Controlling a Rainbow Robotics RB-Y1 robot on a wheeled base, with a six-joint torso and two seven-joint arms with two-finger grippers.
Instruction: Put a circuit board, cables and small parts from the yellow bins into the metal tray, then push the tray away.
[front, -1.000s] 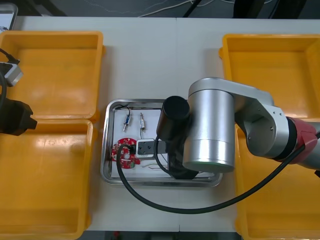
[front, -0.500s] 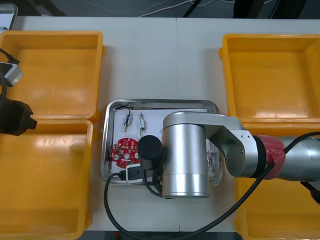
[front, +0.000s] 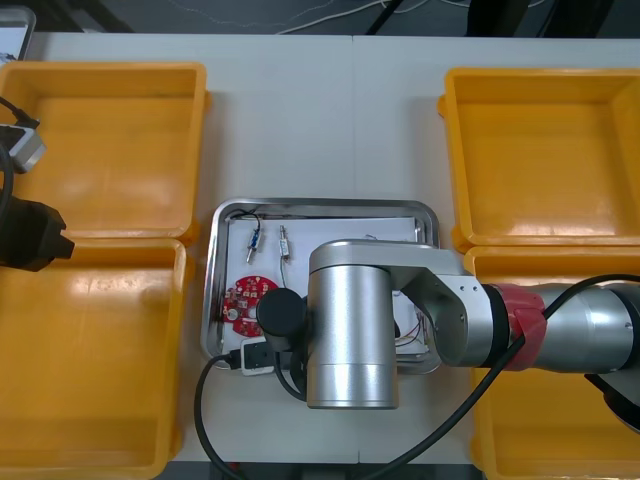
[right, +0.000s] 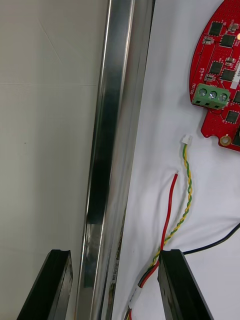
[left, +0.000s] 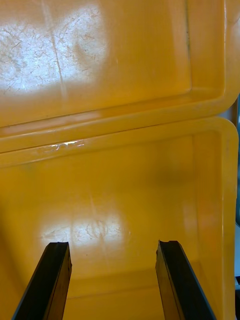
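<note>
R gripper (right: 114, 255) hangs low over the metal tray (right: 107, 150), fingers wide apart w/ nothing gripped. Only the tray's shiny rim and part of a cable run between them. One finger is over the bare table (right: 45, 150) outside the tray. The other is inside, over the white liner (right: 160, 125), just beside the red and yellow cable (right: 188, 200). Prob. this is the near rim, tho the R arm (front: 350, 320) covers that spot in the front view.

The cable lies loose on the liner, its small white plug end near the round red circuit board (right: 220, 60). A black cable (right: 215, 244) curves in next to the inside finger.

In the front view the tray sits mid-table betw. the yellow bins (front: 100, 140). The board is in its near-left part, and two small metal parts (front: 257, 240) lie toward the far-left corner, apart from the board. R arm reaches in from the right across the tray's near half.

L gripper (left: 112, 247) is parked over the left bins, near where the far and near one meet. Its fingers are apart and hold nothing.
</note>
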